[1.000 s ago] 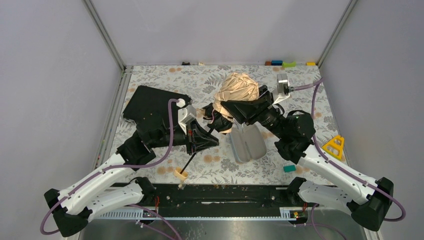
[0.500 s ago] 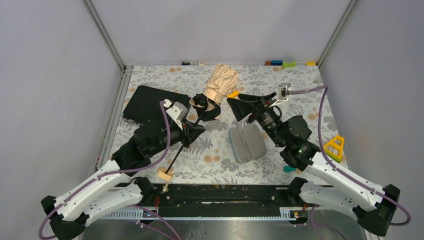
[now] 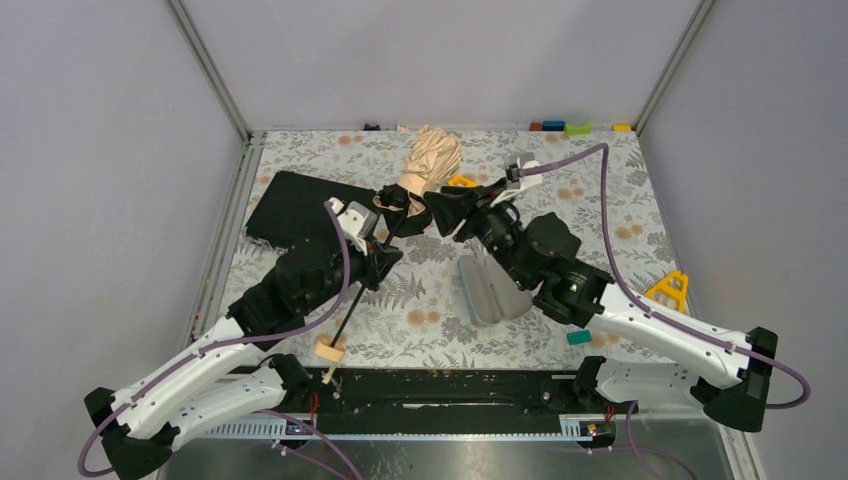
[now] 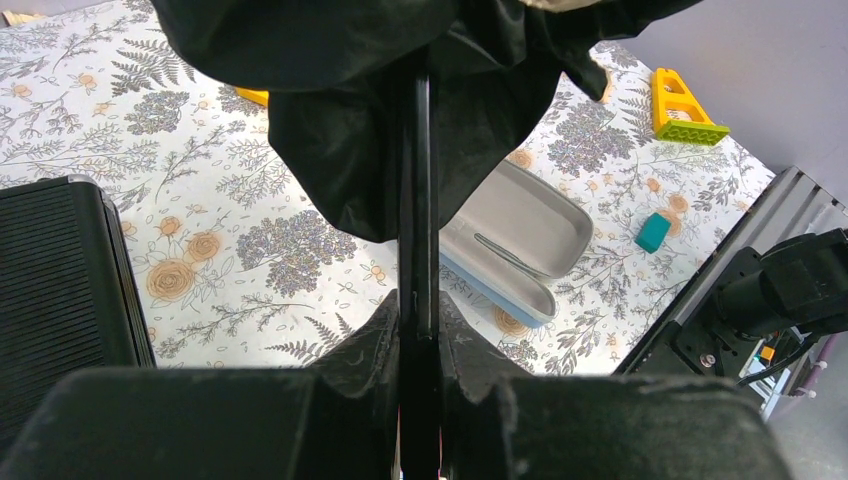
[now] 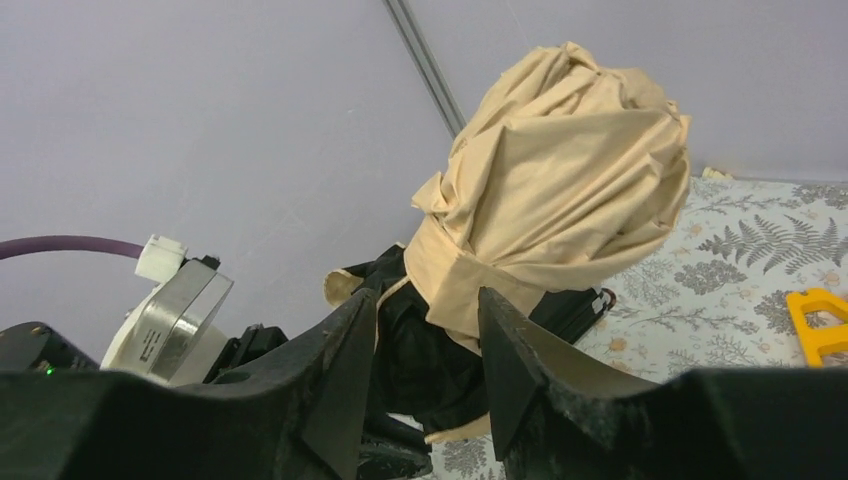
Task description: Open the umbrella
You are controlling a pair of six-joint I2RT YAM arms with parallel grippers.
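Over the table (image 3: 600, 200), one umbrella (image 3: 428, 160) (bunched shut).

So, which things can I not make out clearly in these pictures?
- Any catch on the shaft of the umbrella: left wrist and top views, covered by black fabric.
- Whether the right jaws touch the canopy: right wrist view gives no depth; top view, black merges with black.
- Coloured blocks at the far edge: top view, too small to identify.
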